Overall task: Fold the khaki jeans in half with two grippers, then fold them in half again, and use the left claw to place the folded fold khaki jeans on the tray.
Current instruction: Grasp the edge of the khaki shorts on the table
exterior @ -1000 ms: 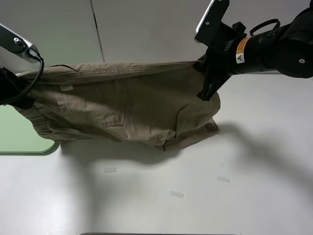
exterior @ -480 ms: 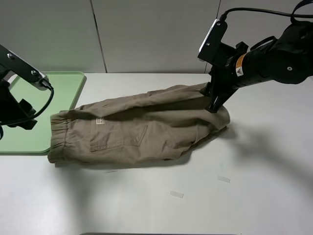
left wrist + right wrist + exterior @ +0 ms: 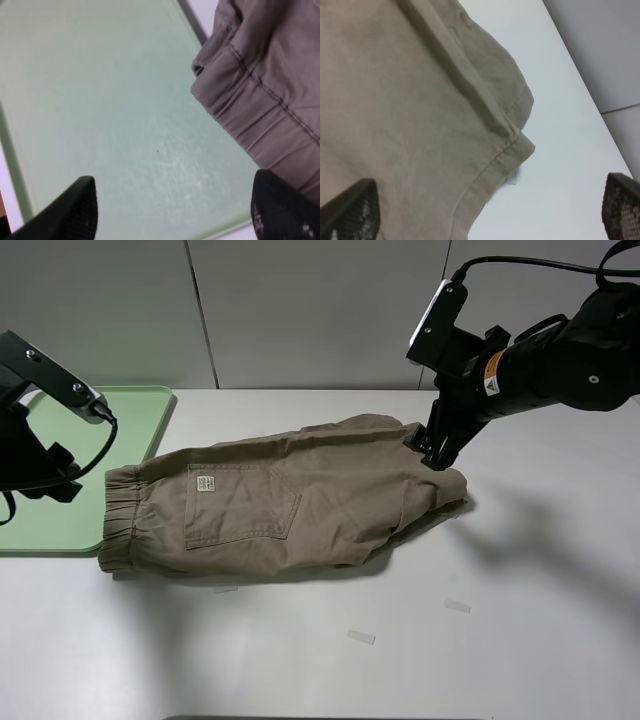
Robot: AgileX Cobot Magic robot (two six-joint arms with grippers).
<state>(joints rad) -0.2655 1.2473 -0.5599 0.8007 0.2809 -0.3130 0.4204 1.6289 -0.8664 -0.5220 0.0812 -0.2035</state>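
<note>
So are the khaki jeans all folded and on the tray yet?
Not yet. The first fold looks done: the khaki jeans lie flat on the table with two hem layers stacked. Nothing is in hand: the left gripper is open over the tray, the right gripper open over the leg end. Still to do: the second fold, then moving them onto the tray.

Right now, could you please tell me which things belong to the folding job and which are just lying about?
Job: khaki jeans, tray, left fingers, right fingers.
Lying about: three small pale scraps on the table.
</note>
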